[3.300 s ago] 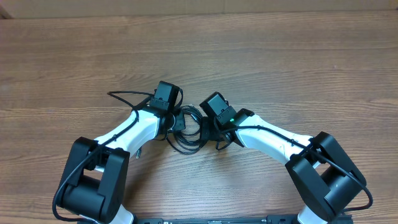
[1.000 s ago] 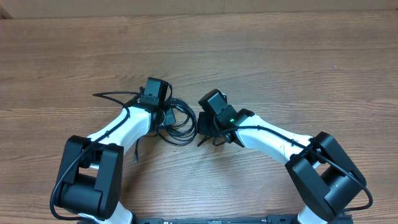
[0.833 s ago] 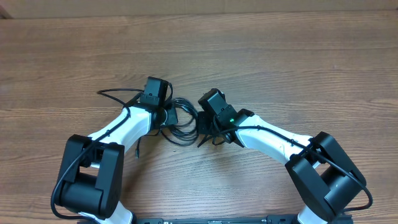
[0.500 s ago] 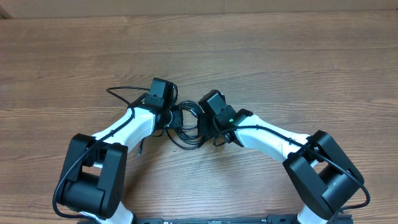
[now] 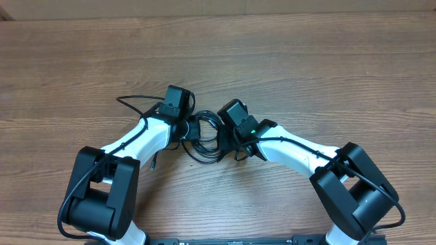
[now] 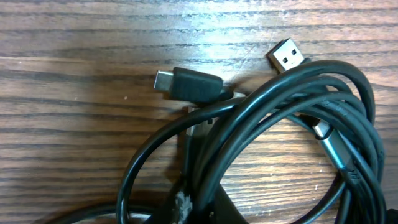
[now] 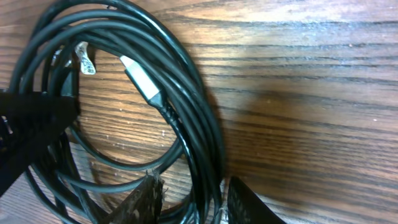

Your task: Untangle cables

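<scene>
The cables (image 5: 204, 144) are thin black cords bunched in overlapping loops on the wooden table, between my two grippers. In the left wrist view the cables (image 6: 261, 118) show a small flat plug (image 6: 186, 82), a wider metal plug (image 6: 287, 56) and a silver-tipped plug (image 6: 333, 148). My left gripper (image 6: 202, 210) is at the loops' left side (image 5: 189, 129), pinched shut on a few strands. My right gripper (image 7: 196, 202) is at the right side (image 5: 228, 141), open, its fingers (image 7: 148, 200) straddling the cables (image 7: 199, 143) with a gap on the left.
One loose black cord (image 5: 136, 102) arcs out to the left over the left arm. A short cord end (image 5: 152, 163) lies beside the left arm's white link. Bare wooden table (image 5: 306, 68) lies beyond and to both sides.
Over the last second my left gripper moved right toward the right gripper, carrying strands, and the loops bunched closer together. The last half second shows almost no motion.
</scene>
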Motion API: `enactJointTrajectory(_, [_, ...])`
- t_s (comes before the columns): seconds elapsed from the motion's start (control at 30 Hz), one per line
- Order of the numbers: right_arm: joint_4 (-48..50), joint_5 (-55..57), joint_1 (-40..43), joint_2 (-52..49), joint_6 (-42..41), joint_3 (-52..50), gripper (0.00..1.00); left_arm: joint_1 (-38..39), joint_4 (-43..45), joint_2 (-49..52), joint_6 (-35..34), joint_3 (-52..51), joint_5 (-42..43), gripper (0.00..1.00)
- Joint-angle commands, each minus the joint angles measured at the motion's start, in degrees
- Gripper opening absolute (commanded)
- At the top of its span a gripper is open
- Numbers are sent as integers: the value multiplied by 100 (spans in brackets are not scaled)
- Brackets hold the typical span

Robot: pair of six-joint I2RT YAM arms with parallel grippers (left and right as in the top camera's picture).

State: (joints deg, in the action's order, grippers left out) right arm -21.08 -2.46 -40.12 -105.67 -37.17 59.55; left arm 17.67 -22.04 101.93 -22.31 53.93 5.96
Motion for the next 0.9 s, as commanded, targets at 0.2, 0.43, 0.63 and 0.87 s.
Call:
enactJointTrajectory(0.2, [-35,175,22,-68,15,-31,33,31,-153,184,-70,-151,-334,8])
enactJointTrajectory(0.43, [-138,199,22,-68,17,-31,39,26,-289,184,-393,-151,-686,6])
enactJointTrajectory(0.63, [-181,197,22,-68,15,-31,40,26,-374,184,-621,-151,-929,5])
enactJointTrajectory(0.87, [-170,63,22,-63,13,-4,45,-7,-420,184,-669,-151,-957,6])
